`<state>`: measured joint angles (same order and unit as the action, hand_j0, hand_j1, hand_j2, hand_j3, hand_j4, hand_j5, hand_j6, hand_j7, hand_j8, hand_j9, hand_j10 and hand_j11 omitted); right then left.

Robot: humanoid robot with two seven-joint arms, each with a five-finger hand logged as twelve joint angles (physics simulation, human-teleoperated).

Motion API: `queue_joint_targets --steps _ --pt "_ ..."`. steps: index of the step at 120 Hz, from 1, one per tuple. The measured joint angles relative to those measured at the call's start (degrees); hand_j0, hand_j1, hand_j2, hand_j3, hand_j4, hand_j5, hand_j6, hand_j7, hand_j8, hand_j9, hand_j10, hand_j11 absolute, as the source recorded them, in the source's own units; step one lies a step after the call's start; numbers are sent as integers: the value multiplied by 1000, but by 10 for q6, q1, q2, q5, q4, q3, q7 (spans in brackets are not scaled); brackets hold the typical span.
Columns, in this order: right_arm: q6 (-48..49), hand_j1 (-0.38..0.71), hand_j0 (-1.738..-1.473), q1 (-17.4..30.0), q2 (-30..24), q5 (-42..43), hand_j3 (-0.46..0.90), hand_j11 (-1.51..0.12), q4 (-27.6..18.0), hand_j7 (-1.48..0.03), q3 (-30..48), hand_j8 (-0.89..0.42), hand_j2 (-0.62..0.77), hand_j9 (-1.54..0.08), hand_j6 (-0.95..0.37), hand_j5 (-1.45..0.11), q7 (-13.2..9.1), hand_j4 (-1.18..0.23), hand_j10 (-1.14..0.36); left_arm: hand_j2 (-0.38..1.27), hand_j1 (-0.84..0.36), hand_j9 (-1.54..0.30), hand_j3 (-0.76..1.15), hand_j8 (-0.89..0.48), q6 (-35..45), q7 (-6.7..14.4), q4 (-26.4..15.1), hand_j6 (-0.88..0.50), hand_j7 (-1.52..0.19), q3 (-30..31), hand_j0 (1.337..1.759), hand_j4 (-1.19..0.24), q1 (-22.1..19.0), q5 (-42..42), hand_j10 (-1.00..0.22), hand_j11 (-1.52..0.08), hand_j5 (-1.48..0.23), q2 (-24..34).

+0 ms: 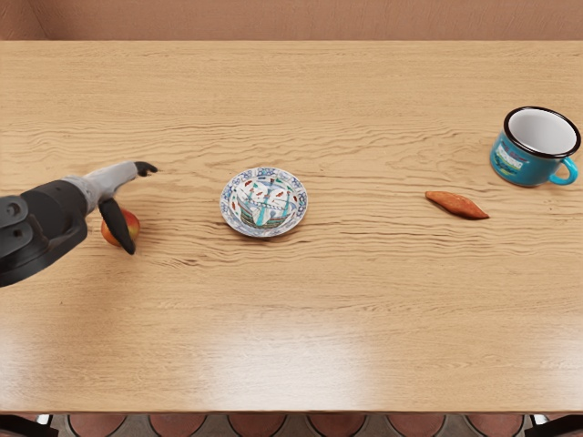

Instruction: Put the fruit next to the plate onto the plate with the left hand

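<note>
The left hand (111, 188) is held open, fingers spread, over an orange-red fruit (133, 223) laid left of the patterned plate (226, 202), apart from it

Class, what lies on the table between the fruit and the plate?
Nothing: the head view shows only bare table between the fruit and the plate.

A teal mug (536, 147) with a white inside stands upright at the far right of the wooden surface (364, 319). Nearer, to its left, lies an orange sweet potato (456, 205).
</note>
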<state>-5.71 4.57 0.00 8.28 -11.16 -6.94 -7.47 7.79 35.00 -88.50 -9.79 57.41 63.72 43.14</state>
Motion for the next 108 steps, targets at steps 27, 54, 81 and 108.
queue_joint_targets --steps 27,54,81,108 --pt "0 -329 -1658 0 0 0 0 -22 0 -22 0 -17 -3 -22 -17 -22 0 -17 -17 50 76 -299 0 -237 20 0 16 -237 -300 7 1658 -235 -23 8 -235 -299 -300 -1" --pt "0 -329 -1658 0 0 0 0 -22 0 -22 0 -17 -3 -22 -17 -22 0 -17 -17 98 -86 -490 0 -380 39 0 17 -380 -490 11 1658 -379 -30 20 -379 -490 -490 -1" --pt "0 -329 -1658 0 0 0 0 -22 0 -22 0 -17 -3 -22 -17 -22 0 -17 -17 108 -237 -706 0 -443 41 0 17 -500 -697 11 1655 -541 -34 23 -530 -706 -686 -1" --pt "0 -329 -1658 0 0 0 0 -22 0 -22 0 -17 -4 -22 -17 -22 0 -17 -17 26 -223 -826 0 -381 39 0 18 -419 -804 11 1645 -607 -37 24 -550 -838 -783 -7"
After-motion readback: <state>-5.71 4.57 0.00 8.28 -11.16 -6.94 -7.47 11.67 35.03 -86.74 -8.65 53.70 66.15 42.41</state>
